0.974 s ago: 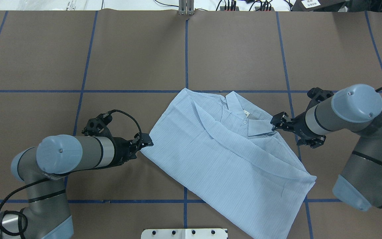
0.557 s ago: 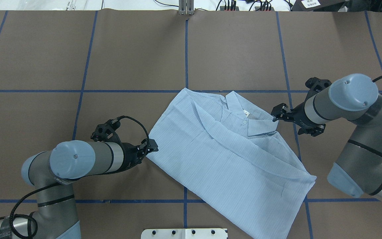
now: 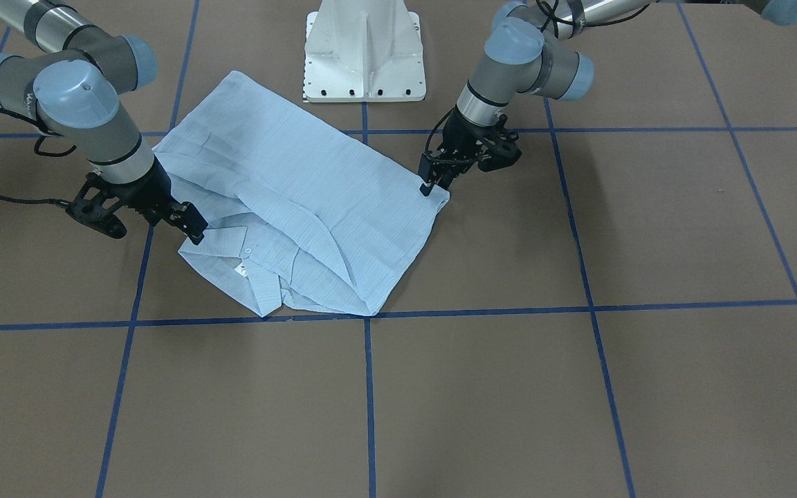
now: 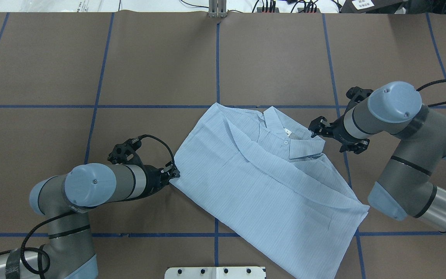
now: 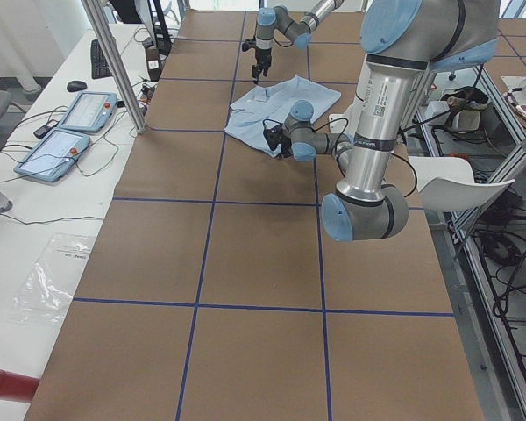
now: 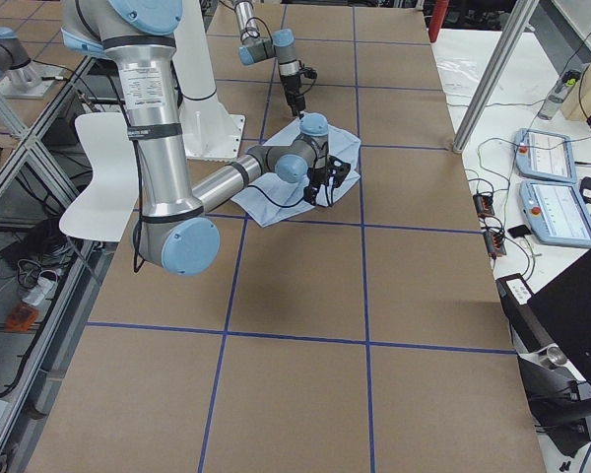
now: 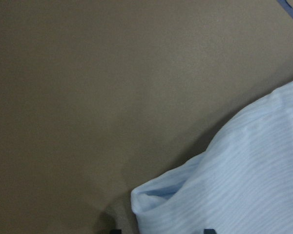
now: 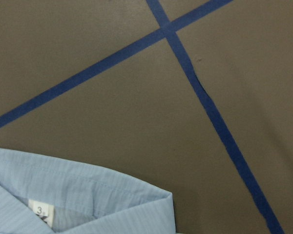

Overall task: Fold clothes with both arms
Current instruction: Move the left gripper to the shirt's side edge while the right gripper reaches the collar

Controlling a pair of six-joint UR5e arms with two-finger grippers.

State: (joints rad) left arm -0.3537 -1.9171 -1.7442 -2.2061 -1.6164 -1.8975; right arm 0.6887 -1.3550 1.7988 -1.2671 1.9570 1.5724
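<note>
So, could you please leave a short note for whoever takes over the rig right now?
The left gripper is open, its fingertips on either side of a corner of the striped shirt, not gripping.
The right gripper is open at the tip of the collar; whether they touch is unclear.
The shirt lies flat and diagonal on the table, with its sides already folded in.
Left to do: grip both ends, then probably fold it over.

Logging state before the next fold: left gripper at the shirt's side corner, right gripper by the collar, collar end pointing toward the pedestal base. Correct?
One error: the collar end of the shirt points away from the pedestal base, as the exterior front-facing view shows. The left gripper is at the side corner and the right gripper is by the collar.
</note>
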